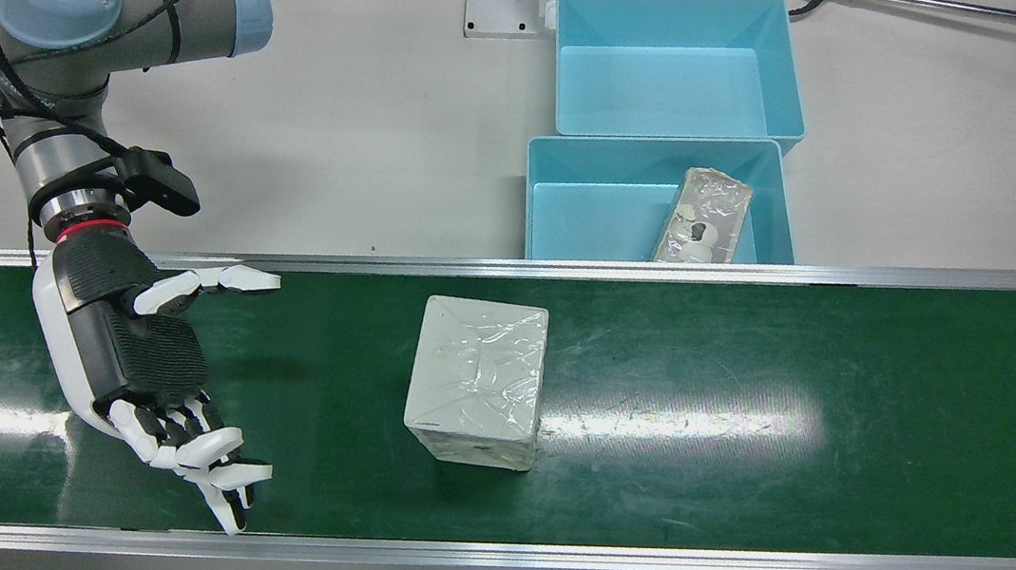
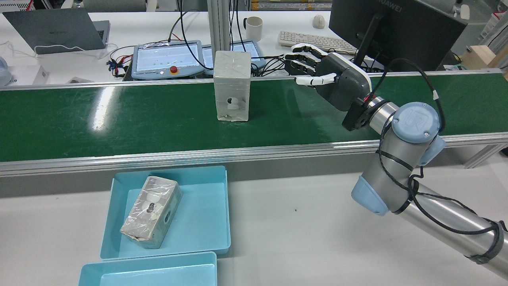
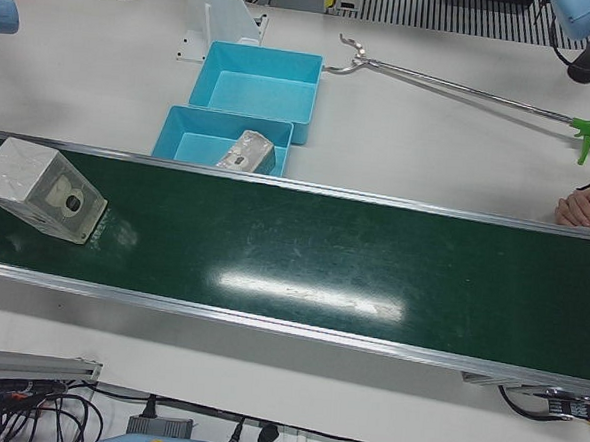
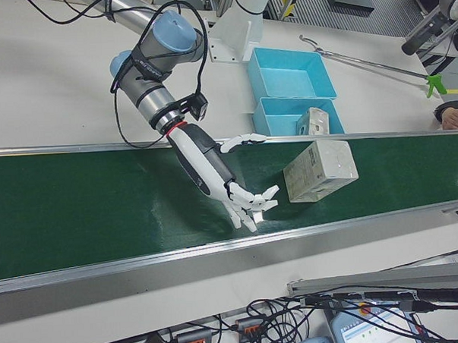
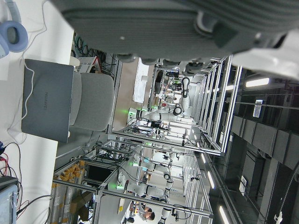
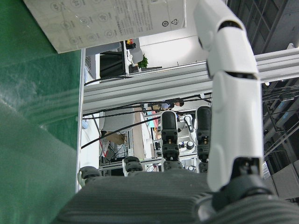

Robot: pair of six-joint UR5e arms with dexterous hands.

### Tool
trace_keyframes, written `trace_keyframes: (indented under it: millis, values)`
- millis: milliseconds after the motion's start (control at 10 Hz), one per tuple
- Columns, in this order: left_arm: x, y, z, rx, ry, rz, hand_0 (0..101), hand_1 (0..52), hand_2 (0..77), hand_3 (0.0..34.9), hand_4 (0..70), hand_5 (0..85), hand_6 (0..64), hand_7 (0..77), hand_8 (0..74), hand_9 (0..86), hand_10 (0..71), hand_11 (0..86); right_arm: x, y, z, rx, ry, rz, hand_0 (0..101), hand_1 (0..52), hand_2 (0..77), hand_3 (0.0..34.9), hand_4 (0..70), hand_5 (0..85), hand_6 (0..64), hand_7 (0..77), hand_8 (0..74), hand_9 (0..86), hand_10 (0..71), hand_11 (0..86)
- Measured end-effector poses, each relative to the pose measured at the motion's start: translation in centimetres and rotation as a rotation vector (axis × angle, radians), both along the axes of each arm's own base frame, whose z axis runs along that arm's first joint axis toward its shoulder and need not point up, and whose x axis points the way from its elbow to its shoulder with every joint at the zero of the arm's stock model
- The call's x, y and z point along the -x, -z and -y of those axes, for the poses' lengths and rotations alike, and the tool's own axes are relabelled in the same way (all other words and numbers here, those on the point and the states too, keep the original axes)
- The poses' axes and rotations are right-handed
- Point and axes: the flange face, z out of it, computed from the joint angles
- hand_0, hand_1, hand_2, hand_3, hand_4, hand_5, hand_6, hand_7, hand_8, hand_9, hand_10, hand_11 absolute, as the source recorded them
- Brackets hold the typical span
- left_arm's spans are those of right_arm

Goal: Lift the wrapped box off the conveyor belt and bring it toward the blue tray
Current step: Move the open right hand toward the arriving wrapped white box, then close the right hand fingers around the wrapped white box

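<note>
Front view: right hand (image 1: 144, 365) spread empty beside wrapped box (image 1: 478, 381).

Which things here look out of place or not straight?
Two things stand out. The wrapped box stands on the conveyor belt turned at a slant to its edges, and its film is wrinkled. A second wrapped box lies askew on its side in the blue tray. The right hand is open beside the first box, apart from it.
</note>
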Motion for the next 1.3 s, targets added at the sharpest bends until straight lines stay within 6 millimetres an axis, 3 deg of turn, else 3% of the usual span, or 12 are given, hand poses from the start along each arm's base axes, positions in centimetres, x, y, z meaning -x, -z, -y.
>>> trace_keyframes:
  millis: [900,1100,1300]
  values:
    - [0.0,0.0,0.0,0.0,0.0,0.0,0,0.0,1.1,0.0,0.0,1.1,0.5,0.0,0.0,0.0,0.5,0.0,0.35,-0.15,-0.23,0.0,0.005,-0.006,49,17.5,21.3,26.0,13.1,36.5,4.4,27.3,0.0,6.5,0.0,1.1]
    - [0.0,0.0,0.0,0.0,0.0,0.0,0,0.0,0.5,0.0,0.0,1.1,0.5,0.0,0.0,0.0,0.5,0.0,0.3,-0.24,-0.3,0.005,0.007,-0.02,49,17.5,21.3,23.9,13.1,36.5,4.4,22.4,0.0,6.5,0.0,1.1]
    - [0.0,0.0,0.0,0.0,0.0,0.0,0,0.0,1.1,0.0,0.0,1.1,0.5,0.0,0.0,0.0,0.5,0.0,0.16,-0.31,-0.31,0.006,0.013,-0.041,50,18.5,20.2,24.0,11.5,36.5,4.4,25.6,0.0,6.5,0.0,1.1]
